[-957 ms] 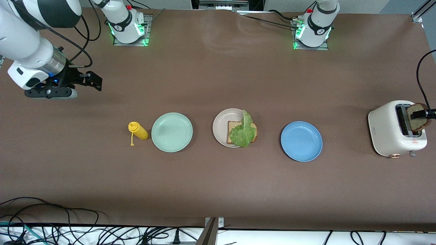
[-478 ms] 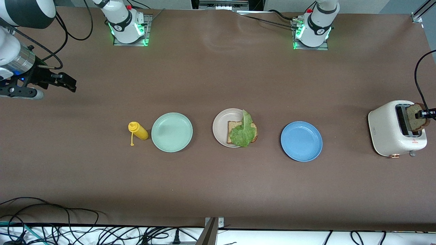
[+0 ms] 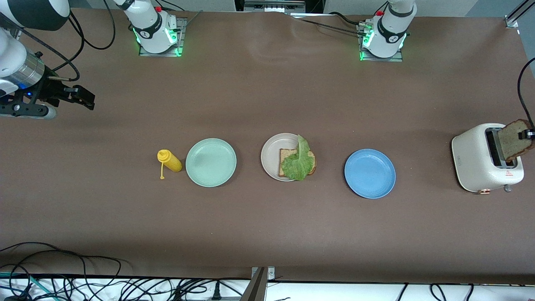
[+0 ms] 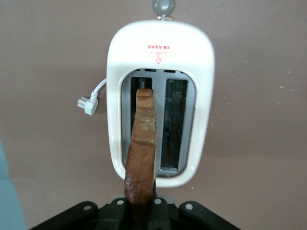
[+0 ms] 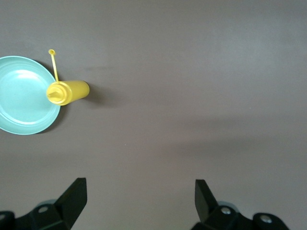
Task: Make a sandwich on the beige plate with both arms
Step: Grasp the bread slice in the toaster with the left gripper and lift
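Observation:
The beige plate (image 3: pixel 271 149) sits mid-table between two other plates. On it lies one brown bread slice (image 3: pixel 285 155) with a ruffled lettuce leaf (image 3: pixel 297 164) draped over it. My left gripper (image 3: pixel 528 134) is shut on a second bread slice (image 3: pixel 514 141), gripped by its top edge and raised over the toaster (image 3: pixel 476 161). In the left wrist view that bread slice (image 4: pixel 143 139) hangs edge-on from the gripper (image 4: pixel 142 207) above one toaster (image 4: pixel 204 72) slot. My right gripper (image 3: pixel 85 97) hovers open and empty over bare table at the right arm's end; its wrist view shows the gripper (image 5: pixel 141 194) with nothing between its fingers.
A mint-green plate (image 3: pixel 211 162) and a yellow squeeze bottle (image 3: pixel 170 161) lie toward the right arm's end; both show in the right wrist view, bottle (image 5: pixel 69 91) beside plate (image 5: pixel 21 96). A blue plate (image 3: pixel 370 173) lies between the beige plate and the toaster. Cables run along the table's near edge.
My left gripper has closed on the bread slice and lifted it higher out of the toaster slot. The right arm has drawn back toward its end of the table.

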Motion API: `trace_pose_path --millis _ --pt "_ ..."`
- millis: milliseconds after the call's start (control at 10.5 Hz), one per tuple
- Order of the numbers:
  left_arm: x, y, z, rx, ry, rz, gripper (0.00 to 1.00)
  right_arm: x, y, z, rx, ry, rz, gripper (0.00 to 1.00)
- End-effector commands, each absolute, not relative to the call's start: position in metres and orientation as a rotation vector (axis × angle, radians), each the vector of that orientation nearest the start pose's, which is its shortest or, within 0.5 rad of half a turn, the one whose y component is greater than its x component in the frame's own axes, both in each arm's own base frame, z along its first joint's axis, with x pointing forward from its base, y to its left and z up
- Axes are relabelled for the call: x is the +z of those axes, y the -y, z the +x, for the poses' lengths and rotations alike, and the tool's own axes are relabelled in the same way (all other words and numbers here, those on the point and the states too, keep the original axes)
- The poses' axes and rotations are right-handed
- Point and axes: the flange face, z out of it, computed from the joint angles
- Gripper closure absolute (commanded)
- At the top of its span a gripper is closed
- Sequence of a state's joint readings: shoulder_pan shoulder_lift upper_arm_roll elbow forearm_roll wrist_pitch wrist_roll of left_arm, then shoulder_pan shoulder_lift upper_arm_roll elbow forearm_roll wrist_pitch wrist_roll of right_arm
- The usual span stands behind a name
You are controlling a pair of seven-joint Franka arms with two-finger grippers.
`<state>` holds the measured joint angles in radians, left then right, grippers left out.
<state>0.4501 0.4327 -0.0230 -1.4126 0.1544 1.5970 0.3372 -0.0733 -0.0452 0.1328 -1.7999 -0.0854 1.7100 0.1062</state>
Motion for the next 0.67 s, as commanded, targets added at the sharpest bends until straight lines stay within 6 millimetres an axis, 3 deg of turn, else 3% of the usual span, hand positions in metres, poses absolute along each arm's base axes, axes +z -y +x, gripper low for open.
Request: trace_pose_path --millis 0,191,383,574 --pt "0.48 -0.261 0.591 0.461 0.06 -3.066 0.99 0.553 -0.027 0.552 0.069 -0.031 -3.24 0.0" --pt "0.501 -0.196 0.604 0.442 -0.114 -3.093 0.98 0.545 -0.027 0.558 0.069 -0.04 -3.234 0.0" --pt "0.506 -0.119 0.619 0.44 -0.327 -3.106 0.98 0.54 -0.032 0.562 0.059 -0.045 -3.195 0.0" --pt "0.514 -0.03 0.626 0.424 -0.528 -3.103 1.0 0.535 -0.032 0.568 0.035 -0.044 -3.192 0.0"
